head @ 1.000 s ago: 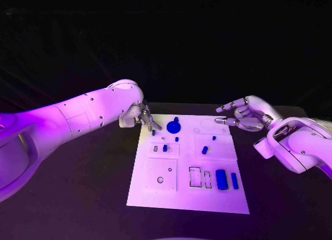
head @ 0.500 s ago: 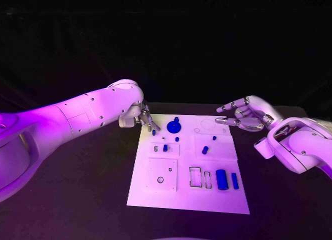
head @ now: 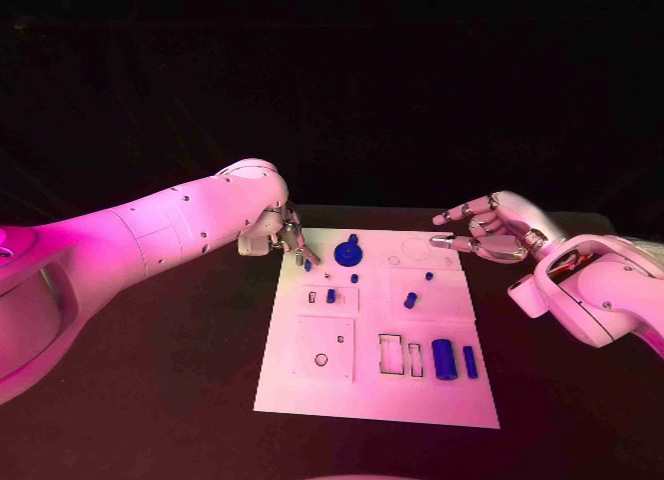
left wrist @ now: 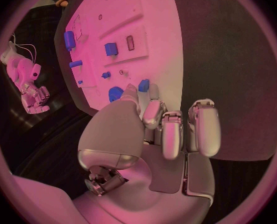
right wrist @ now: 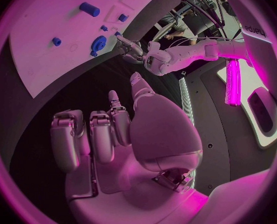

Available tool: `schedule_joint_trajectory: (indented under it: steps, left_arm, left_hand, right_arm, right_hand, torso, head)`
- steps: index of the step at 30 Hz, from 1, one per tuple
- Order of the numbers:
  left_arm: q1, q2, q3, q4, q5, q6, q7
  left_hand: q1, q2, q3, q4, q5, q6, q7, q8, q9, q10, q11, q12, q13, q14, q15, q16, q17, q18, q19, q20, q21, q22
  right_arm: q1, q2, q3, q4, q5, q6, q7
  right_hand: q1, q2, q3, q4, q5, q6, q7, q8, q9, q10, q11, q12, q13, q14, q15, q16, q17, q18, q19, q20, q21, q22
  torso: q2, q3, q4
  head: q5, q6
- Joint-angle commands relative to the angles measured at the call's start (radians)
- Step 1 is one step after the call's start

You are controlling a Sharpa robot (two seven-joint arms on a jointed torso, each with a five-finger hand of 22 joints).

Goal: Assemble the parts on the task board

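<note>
Task board bears no legible writing; left hand hovers by a blue part, right hand loosely spread, empty

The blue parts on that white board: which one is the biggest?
The long blue cylinder at the board's near edge, lying beside a thinner blue bar. The round blue disc at the far edge is wide but shorter.
</note>
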Motion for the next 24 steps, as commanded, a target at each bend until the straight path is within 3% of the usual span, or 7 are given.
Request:
schedule_joint_trajectory:
  steps: [1,12,20,24]
  left_arm:
    - [0.000,0.002,0.000,0.000,0.009,0.029,0.010]
    - [0.000,0.004,0.000,0.001,0.025,0.002,0.028]
    - [-0.003,0.006,0.000,-0.002,0.044,-0.032,0.049]
    - [-0.004,0.005,-0.001,-0.004,0.049,-0.041,0.053]
  left_hand:
    - [0.015,0.002,0.005,-0.006,0.004,0.005,-0.003,0.004,0.002,0.003,-0.004,0.005,0.001,0.105,-0.006,0.003,0.263,-0.002,0.002,-0.002,0.006,0.045]
    - [0.086,0.049,0.049,-0.029,0.004,-0.001,-0.008,0.003,0.002,0.003,-0.008,0.004,-0.002,0.105,-0.009,0.003,0.263,-0.001,0.001,-0.005,0.005,0.045]
    - [0.188,0.073,0.155,-0.075,0.007,-0.022,-0.011,-0.014,-0.006,-0.006,-0.013,-0.006,-0.010,0.105,-0.014,0.003,0.263,0.000,-0.002,-0.010,0.001,0.042]
    - [0.230,0.062,0.250,-0.098,0.012,-0.032,-0.007,-0.022,-0.010,-0.012,-0.010,-0.013,-0.015,0.105,-0.013,0.003,0.263,0.000,-0.002,-0.011,0.000,0.042]
  right_arm:
    - [-0.001,0.001,0.000,0.000,-0.003,0.011,0.008]
    - [-0.001,0.002,0.000,0.000,-0.003,0.012,0.008]
    - [-0.001,0.002,0.000,0.000,-0.003,0.014,0.007]
    - [-0.001,0.001,0.000,0.000,-0.003,0.015,0.006]
  right_hand:
    - [-0.003,0.010,-0.006,0.001,0.007,0.000,-0.003,0.001,0.001,0.003,0.001,-0.004,0.146,0.101,0.005,-0.007,0.244,-0.008,0.073,0.001,-0.006,0.204]
    - [-0.003,0.010,-0.006,0.001,0.007,0.000,-0.003,0.001,0.001,0.003,0.001,-0.004,0.146,0.101,0.005,-0.007,0.244,-0.008,0.073,0.001,-0.006,0.204]
    - [-0.003,0.010,-0.006,0.001,0.007,0.000,-0.003,0.001,0.001,0.003,0.001,-0.004,0.146,0.101,0.005,-0.007,0.244,-0.008,0.073,0.001,-0.006,0.204]
    - [-0.003,0.010,-0.006,0.001,0.007,0.000,-0.003,0.001,0.001,0.003,0.001,-0.004,0.146,0.101,0.005,-0.007,0.244,-0.008,0.073,0.001,-0.006,0.204]
  torso:
    - [0.000,0.0003,0.0007]
    - [0.001,0.0000,-0.0004]
    - [0.000,0.0001,0.0003]
    - [0.000,0.0002,0.0003]
  head:
    - [0.000,-0.001]
    - [0.001,-0.001]
    - [0.000,-0.003]
    - [0.000,-0.004]
